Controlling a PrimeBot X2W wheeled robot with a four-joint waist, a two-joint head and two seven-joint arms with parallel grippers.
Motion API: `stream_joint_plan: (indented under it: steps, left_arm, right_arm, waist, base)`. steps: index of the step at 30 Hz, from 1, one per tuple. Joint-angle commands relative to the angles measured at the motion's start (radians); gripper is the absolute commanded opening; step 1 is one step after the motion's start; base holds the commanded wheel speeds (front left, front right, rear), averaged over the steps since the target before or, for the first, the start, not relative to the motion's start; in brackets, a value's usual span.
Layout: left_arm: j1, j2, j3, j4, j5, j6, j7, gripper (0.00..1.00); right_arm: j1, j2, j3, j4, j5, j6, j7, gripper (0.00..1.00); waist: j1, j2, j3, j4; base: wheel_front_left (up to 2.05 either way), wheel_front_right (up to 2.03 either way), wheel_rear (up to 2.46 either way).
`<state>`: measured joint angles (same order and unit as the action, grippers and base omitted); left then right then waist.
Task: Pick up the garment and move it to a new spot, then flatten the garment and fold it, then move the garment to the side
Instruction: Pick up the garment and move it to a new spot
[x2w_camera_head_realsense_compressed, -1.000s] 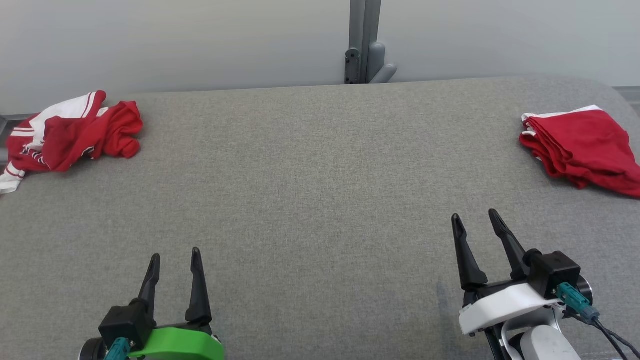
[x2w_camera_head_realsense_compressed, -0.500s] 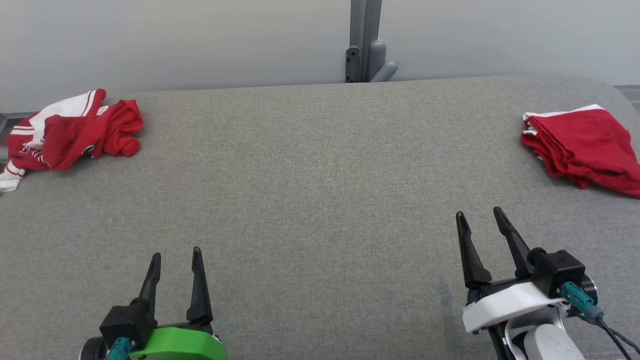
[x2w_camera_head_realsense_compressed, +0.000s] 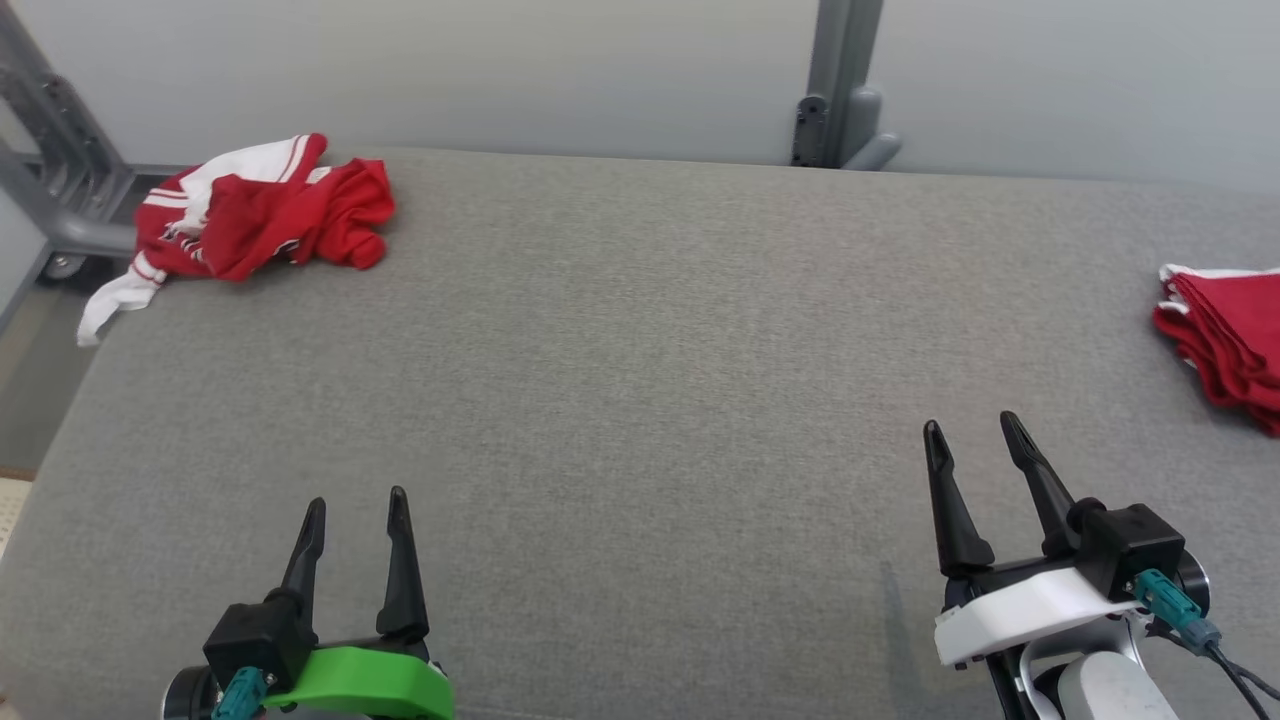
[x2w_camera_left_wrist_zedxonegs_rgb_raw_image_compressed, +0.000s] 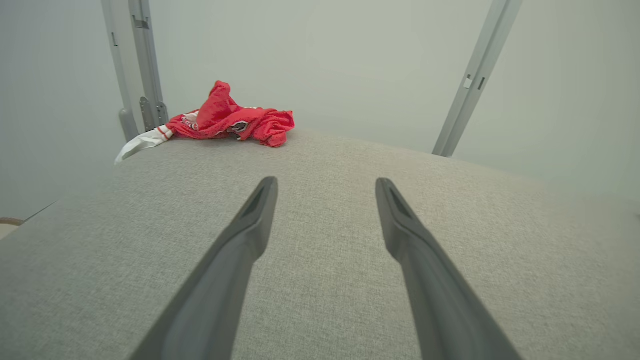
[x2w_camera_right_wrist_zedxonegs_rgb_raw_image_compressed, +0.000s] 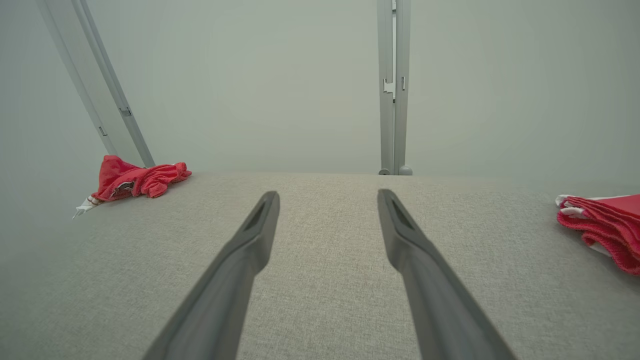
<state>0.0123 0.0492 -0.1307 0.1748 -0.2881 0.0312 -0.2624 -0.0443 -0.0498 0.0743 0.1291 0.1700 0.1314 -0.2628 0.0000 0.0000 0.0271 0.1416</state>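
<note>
The crumpled red-and-white garment (x2w_camera_head_realsense_compressed: 255, 205) lay at the far left corner of the grey desk (x2w_camera_head_realsense_compressed: 640, 380), one white sleeve trailing over the desk's left edge. A folded red stack (x2w_camera_head_realsense_compressed: 1225, 345) sat at the desk's right edge, well apart from the garment. The left tool (x2w_camera_head_realsense_compressed: 357, 497) was poised over the desk's near left part, its two dark fingers spread wide with nothing between them. The right tool (x2w_camera_head_realsense_compressed: 975, 428) was poised over the desk's near right part, likewise spread wide and empty, nearer the folded red stack than the garment. Neither tool touched any cloth. Behind the desk's far edge a grey upright post (x2w_camera_head_realsense_compressed: 840, 90) stood against a pale wall (x2w_camera_head_realsense_compressed: 500, 70)
</note>
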Motion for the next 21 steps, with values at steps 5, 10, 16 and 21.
stream_joint_plan:
  steps: [5, 10, 16, 21]
  left_arm:
    - [0.006, 0.003, 0.023, -0.002, 0.017, 0.005, -0.003, 1.00]
    - [0.031, 0.003, 0.045, -0.010, 0.020, 0.008, -0.003, 1.00]
    - [0.065, 0.002, 0.088, -0.048, 0.004, 0.023, -0.003, 1.00]
    - [0.083, 0.002, 0.102, -0.077, -0.003, 0.034, -0.003, 1.00]
  right_arm:
    - [0.015, -0.001, -0.001, -0.006, 0.000, -0.001, -0.004, 1.00]
    - [0.022, -0.001, 0.005, 0.003, 0.011, -0.001, -0.004, 1.00]
    - [-0.014, -0.002, 0.055, 0.014, 0.015, -0.001, -0.004, 1.00]
    - [-0.045, -0.003, 0.081, 0.033, 0.012, -0.001, -0.004, 1.00]
  waist:
    - [0.0000, 0.0000, -0.015, 0.233]
    - [0.0000, 0.0000, -0.029, 0.346]
    - [0.0000, 0.0000, -0.014, 0.390]
    - [0.0000, 0.0000, -0.001, 0.395]
  base:
    - [0.00, 0.00, 0.00]
    - [0.00, 0.00, 0.00]
    - [0.00, 0.00, 0.00]
    - [0.00, 0.00, 0.00]
